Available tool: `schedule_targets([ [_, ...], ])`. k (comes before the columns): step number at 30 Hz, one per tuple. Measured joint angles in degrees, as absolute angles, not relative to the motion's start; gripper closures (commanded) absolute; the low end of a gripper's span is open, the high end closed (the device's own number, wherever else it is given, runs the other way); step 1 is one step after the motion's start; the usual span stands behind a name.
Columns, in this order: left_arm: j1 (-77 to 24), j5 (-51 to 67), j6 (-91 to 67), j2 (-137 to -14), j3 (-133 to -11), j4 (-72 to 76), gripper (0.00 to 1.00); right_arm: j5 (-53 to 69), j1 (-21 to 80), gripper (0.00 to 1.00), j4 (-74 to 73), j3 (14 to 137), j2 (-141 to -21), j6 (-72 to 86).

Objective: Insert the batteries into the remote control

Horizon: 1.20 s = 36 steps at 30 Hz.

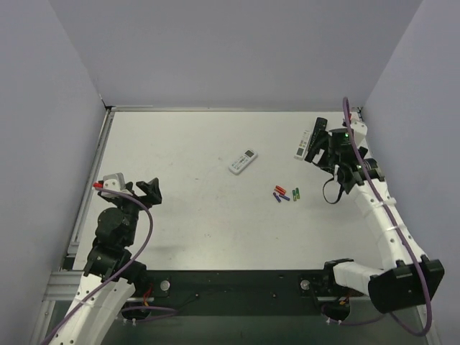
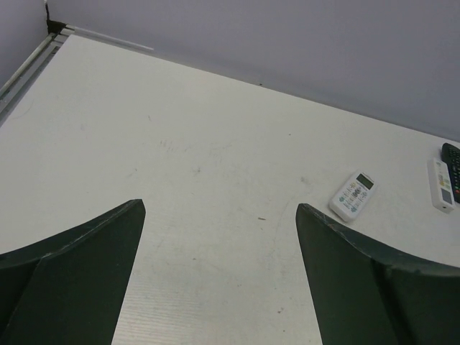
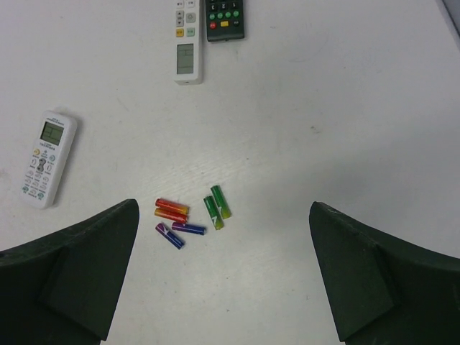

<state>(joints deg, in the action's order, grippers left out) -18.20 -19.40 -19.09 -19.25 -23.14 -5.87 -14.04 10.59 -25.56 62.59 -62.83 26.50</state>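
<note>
L gripper (image 2: 219, 210) & R gripper (image 3: 223, 208) both spread wide, nothing held. Green batteries (image 1: 295, 194) lie mid-table by red cells (image 3: 172, 209) & purple cells (image 3: 180, 231). Slim remote control (image 3: 185, 43) sits just beside black remote (image 3: 225, 18).

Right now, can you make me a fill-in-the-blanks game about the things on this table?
1. Beside the two green batteries lie two blue-purple cells and two ___ cells.
2. The slim white remote control lies side by side with a ___ remote.
3. The left fingers and the right fingers are both wide ___, holding nothing.

Missing words: red, black, open.
</note>
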Motion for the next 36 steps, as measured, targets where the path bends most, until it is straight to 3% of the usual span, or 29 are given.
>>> schedule_targets([
  [9,-22.57,-21.50,-18.87,-15.35,-23.05,-5.85,0.03,-12.29,8.86,0.01,-27.07,73.67,-87.74,31.53],
  [19,-22.72,-22.24,-19.22,-18.74,-23.49,-8.45,0.03,-9.61,7.81,0.16,-27.38,87.37,-111.33,32.18],
  [27,-22.74,-22.24,-19.20,-20.56,-23.59,-9.41,0.03,-7.94,7.05,0.32,-26.79,95.48,-121.78,33.01],
  [36,-22.74,-22.04,-19.16,-22.13,-23.62,-9.65,0.03,-7.16,6.66,0.44,-26.74,99.85,-128.05,32.99],
])
